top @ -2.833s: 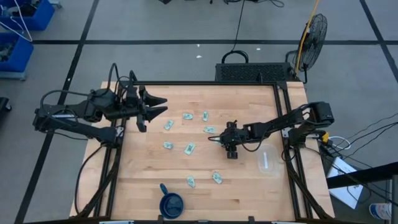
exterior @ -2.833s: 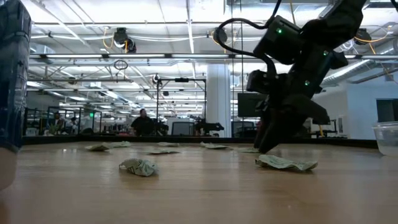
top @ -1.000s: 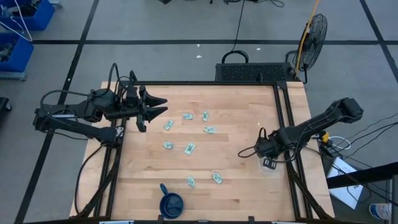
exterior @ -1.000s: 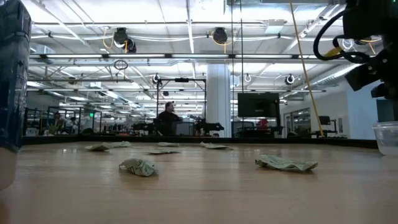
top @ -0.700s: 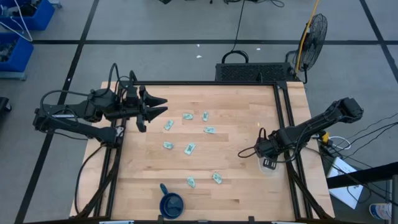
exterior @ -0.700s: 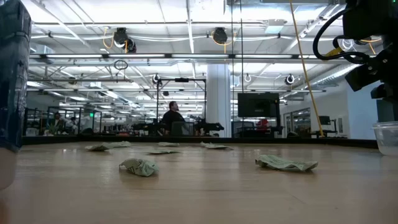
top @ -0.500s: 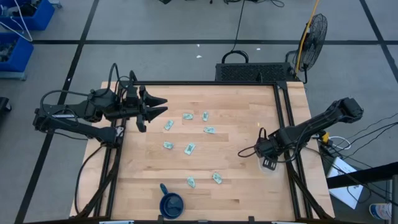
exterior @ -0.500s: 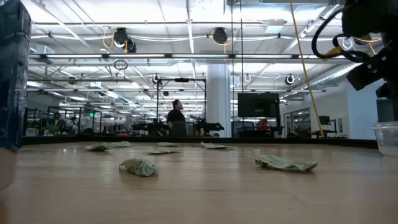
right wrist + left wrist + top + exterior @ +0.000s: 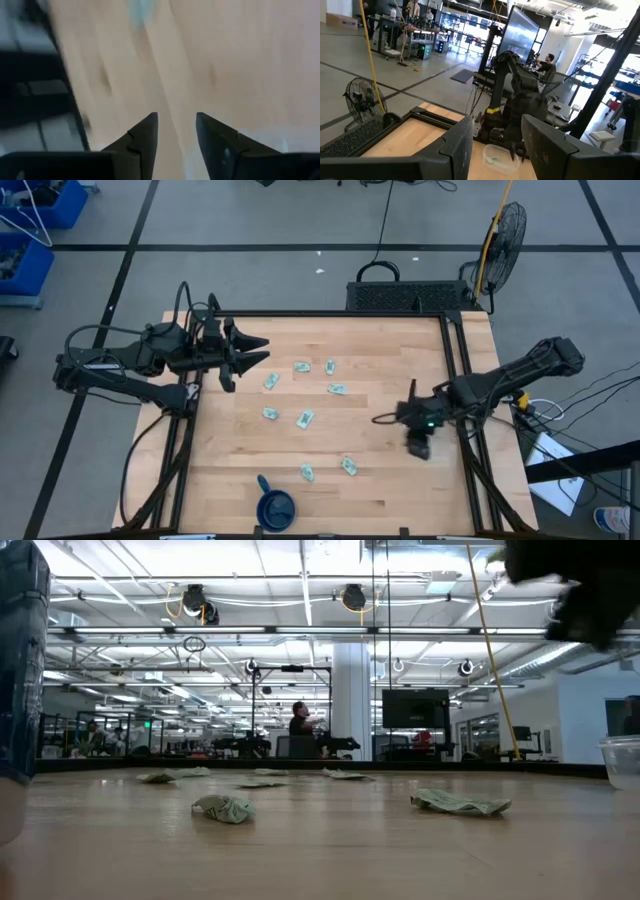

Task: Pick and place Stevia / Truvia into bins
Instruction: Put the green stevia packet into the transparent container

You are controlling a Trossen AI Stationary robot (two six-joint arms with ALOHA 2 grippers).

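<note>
Risk: likely a missed or doubled pickup; sachets thin, flat against the wood, some crumpled, so fingertips could slide over one or drag a neighbour.
Second risk: tub light and shallow near the right edge of the counter; a low pass of the right arm could knock it.
Cause: right wrist view blurred, suggesting fast motion close to the tub.
Sachets, look: small pale green and white paper rectangles; in the low view the nearest two lay wrinkled, not flat.
Sachets, place: about seven loose on the counter, a cluster toward the middle and far side, two nearer the front edge, all well apart from the tub.
Tub: clear plastic with rounded corners, at least one sachet inside, seen in the left wrist view; hidden under the arm from above.
Right gripper: near the right edge of the counter, fingers apart, nothing between them.
Left gripper: parked at the far left corner, part open, empty.
Mug: dark blue, at the front edge, not part of the job.
</note>
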